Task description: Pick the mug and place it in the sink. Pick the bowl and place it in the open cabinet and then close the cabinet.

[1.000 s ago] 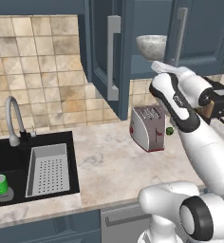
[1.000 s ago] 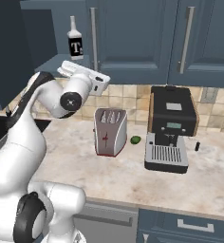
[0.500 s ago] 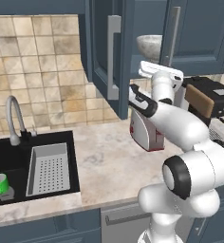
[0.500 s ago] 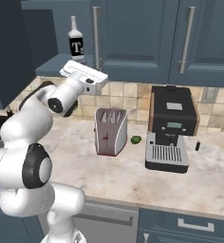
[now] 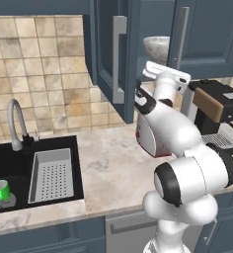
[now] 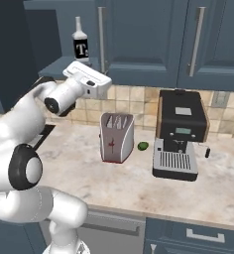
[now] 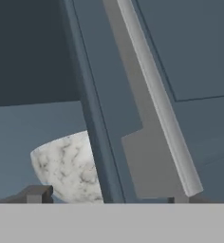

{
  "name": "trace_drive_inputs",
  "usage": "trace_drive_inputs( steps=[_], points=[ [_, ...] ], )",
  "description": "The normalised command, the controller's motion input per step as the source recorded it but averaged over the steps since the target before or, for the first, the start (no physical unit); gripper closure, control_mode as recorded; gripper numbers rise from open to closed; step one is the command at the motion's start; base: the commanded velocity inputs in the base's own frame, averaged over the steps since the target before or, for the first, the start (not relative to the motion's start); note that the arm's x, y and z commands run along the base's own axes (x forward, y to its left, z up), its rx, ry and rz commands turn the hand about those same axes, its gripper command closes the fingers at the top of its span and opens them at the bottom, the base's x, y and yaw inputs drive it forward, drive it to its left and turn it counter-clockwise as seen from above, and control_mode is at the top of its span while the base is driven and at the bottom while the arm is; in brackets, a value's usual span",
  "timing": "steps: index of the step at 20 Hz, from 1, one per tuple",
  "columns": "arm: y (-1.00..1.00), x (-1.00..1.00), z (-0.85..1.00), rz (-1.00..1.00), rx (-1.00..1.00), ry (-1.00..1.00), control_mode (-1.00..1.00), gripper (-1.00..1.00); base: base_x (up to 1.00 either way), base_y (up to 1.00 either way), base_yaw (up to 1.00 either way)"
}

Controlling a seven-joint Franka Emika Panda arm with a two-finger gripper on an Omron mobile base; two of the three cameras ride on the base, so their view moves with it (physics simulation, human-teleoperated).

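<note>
The marbled whitish bowl (image 5: pixel 156 48) sits on the shelf inside the open cabinet (image 5: pixel 107 54). In the hand view the bowl (image 7: pixel 66 167) is low and left, its right side hidden behind a blue-grey door edge (image 7: pixel 94 123) with a long silver handle (image 7: pixel 157 97). My gripper (image 5: pixel 164 73) hovers just below and in front of the bowl; its white hand (image 6: pixel 87 79) is also seen from the right. The gripper (image 7: pixel 107 198) is open, tips wide apart, holding nothing. The green mug (image 5: pixel 1 189) stands upright in the black sink (image 5: pixel 19 163).
On the counter stand a toaster (image 6: pixel 116 137) and a black coffee machine (image 6: pixel 180 134), with a tiny green ball (image 6: pixel 143 146) between them. A white bottle (image 6: pixel 80 43) with a black label stands on the cabinet's shelf. In the sink are a grey perforated tray (image 5: pixel 52 175) and a curved tap (image 5: pixel 16 123).
The hand has stayed under the bowl's shelf while the arm's elbow and lower links swung round beneath it. Bowl and mug have not moved.
</note>
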Motion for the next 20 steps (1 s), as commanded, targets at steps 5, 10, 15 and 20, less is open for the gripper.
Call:
trace_drive_inputs(
  steps=[5,10,15,20],
  points=[
    [-0.13,-0.1,1.0,0.07,0.04,0.0,-1.0,-1.0,0.0,0.0,0.0],
    [-0.66,-0.38,0.81,0.14,0.06,0.0,-1.0,-1.0,0.0,0.0,0.0],
    [-0.75,-0.43,0.76,0.21,0.07,0.0,-1.0,-1.0,0.0,0.0,0.0],
    [-0.34,-0.63,0.67,0.2,0.04,0.0,-1.0,-1.0,0.0,0.0,0.0]
  ],
)
